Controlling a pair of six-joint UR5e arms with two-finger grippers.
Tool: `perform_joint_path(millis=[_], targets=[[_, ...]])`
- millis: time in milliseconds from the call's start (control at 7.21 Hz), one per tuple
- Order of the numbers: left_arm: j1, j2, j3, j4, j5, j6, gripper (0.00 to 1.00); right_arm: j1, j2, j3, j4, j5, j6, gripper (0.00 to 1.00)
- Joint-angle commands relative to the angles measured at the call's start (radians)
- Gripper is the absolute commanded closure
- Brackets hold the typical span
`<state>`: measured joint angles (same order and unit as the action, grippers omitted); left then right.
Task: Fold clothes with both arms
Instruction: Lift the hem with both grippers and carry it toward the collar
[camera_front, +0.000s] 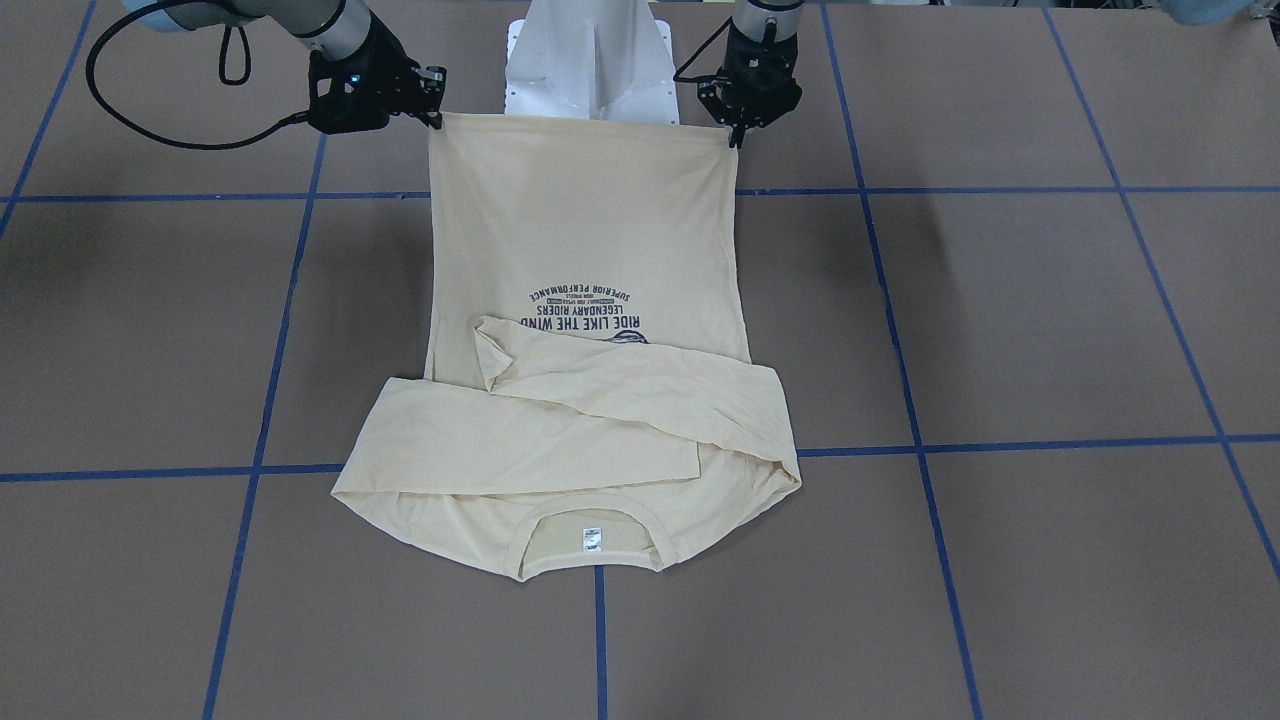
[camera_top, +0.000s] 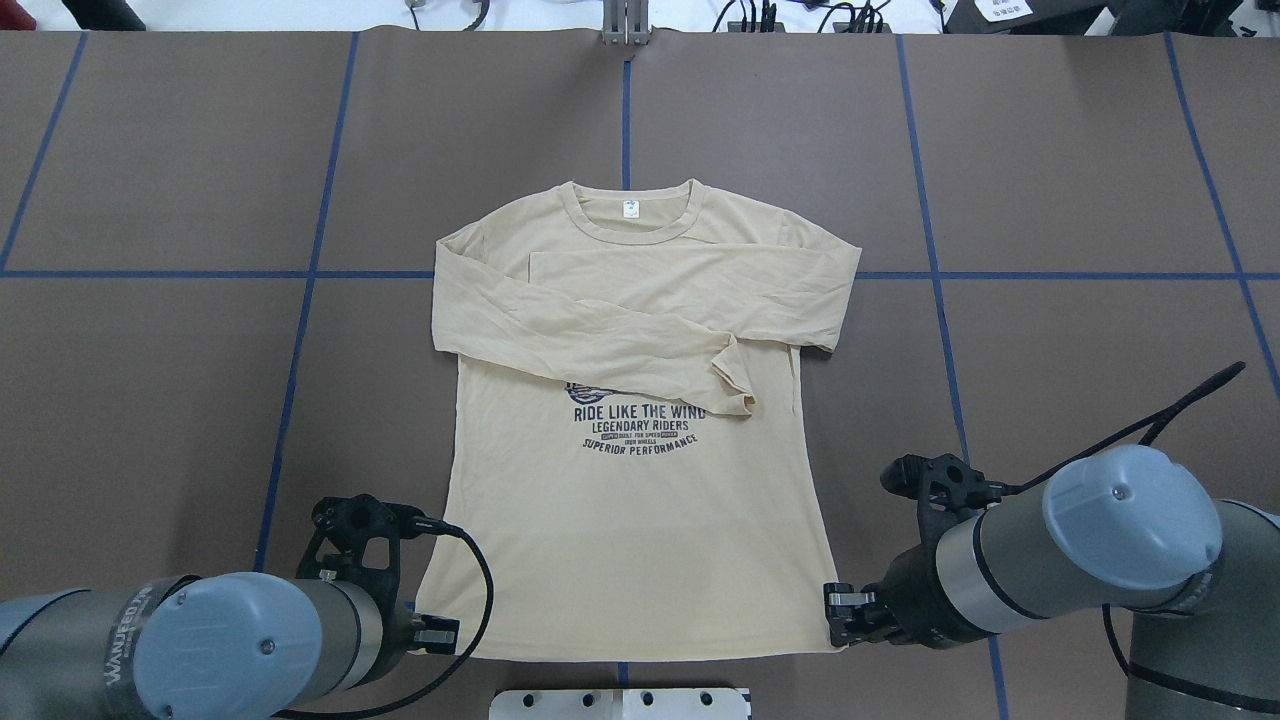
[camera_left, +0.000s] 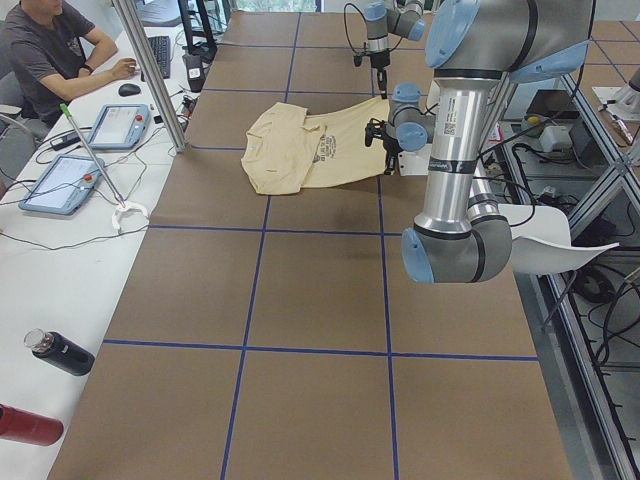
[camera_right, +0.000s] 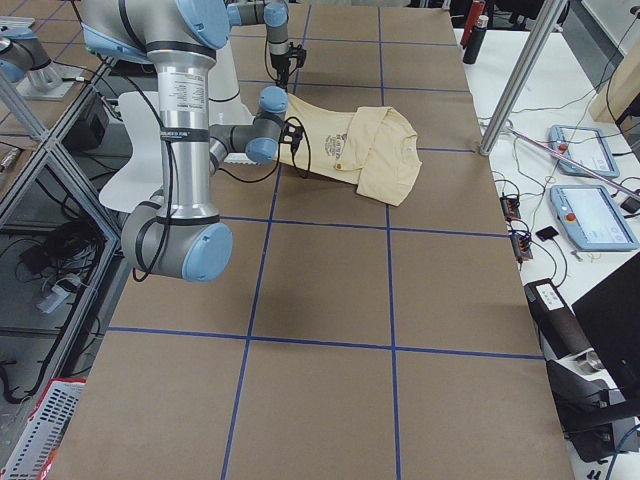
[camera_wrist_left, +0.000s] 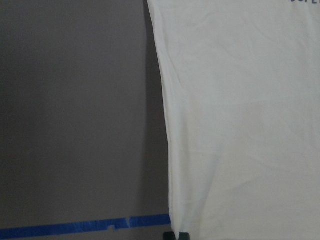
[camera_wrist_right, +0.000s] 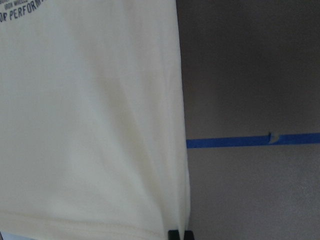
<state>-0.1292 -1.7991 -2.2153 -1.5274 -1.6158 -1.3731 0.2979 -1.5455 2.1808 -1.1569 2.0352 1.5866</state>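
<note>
The cream long-sleeved T-shirt (camera_front: 585, 240) lies print-up on the brown table, with both sleeves folded across the chest and the neck label at the far end (camera_top: 631, 209). My left gripper (camera_front: 735, 135) is shut on one bottom hem corner; it also shows in the overhead view (camera_top: 440, 635). My right gripper (camera_front: 437, 118) is shut on the other hem corner (camera_top: 835, 615). The hem is held taut and lifted a little off the table. Each wrist view shows the shirt's side edge (camera_wrist_left: 240, 125) (camera_wrist_right: 90, 125) running down to shut fingertips at the bottom.
The white pedestal base (camera_front: 590, 60) stands just behind the lifted hem. Blue tape lines (camera_top: 310, 275) grid the table. An operator (camera_left: 50, 50) sits at a side desk with tablets, a metal pole (camera_left: 150, 70) and bottles (camera_left: 60, 352).
</note>
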Motion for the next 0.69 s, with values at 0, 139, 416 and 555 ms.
perform_joint_path(millis=[0,139,416,555], targets=[[-0.021,-0.029,0.003,0.006,-0.01,0.0,1.0,0.064,0.005,-0.015,0.003,0.0,-0.011,1.0],[-0.096,-0.069,0.006,0.006,-0.013,0.002,1.0,0.123,0.022,-0.022,0.005,0.002,-0.022,1.0],[-0.238,-0.144,0.012,0.007,-0.044,0.094,1.0,0.225,0.099,-0.085,0.003,0.01,-0.036,1.0],[-0.326,-0.15,0.012,0.004,-0.108,0.133,1.0,0.265,0.137,-0.126,0.005,0.01,-0.036,1.0]])
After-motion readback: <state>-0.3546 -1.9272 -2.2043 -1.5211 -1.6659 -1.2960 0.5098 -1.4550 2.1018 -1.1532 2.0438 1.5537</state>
